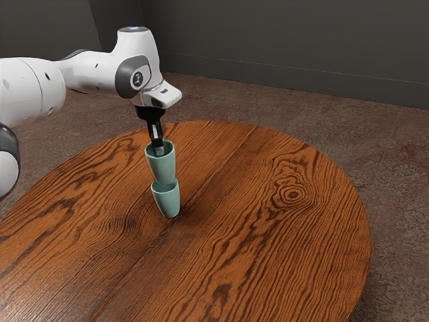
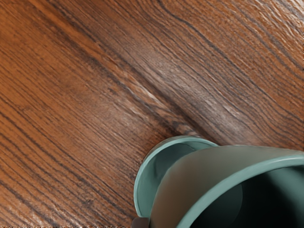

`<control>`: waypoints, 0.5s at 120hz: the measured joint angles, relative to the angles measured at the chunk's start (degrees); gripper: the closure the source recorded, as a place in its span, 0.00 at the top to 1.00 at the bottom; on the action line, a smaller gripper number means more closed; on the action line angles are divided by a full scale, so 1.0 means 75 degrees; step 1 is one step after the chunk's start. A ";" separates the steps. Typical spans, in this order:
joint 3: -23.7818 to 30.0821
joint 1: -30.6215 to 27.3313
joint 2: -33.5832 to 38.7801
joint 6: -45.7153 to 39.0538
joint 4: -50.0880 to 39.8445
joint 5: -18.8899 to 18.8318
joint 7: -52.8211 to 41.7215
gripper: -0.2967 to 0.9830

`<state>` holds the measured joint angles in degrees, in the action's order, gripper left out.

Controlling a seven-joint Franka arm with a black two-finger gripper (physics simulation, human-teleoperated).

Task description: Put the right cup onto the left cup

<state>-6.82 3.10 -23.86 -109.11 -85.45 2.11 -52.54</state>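
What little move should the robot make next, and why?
Probably ease the upper cup gently down: in the exterior view its base looks lined up with the lower cup's mouth, yet nearly all of it stands above that rim.

The round, dark-grained wooden table bears a green cup, its mouth upward.

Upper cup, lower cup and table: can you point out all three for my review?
Upper cup (image 1: 162, 170): exterior view, outer wall.
Lower cup (image 1: 167, 203): exterior view, outer wall below the rim.
Table (image 2: 71, 118): wrist view, bare wooden top.
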 joint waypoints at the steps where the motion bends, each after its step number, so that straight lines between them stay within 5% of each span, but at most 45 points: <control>1: 0.0000 0.0000 0.0000 0.0004 -0.0005 -0.0002 0.0003 0.16; 60: 0.0095 -0.0038 -0.0316 0.0083 0.0035 -0.0499 0.0183 0.16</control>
<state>-6.11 2.81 -26.23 -108.48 -85.19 -1.63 -51.17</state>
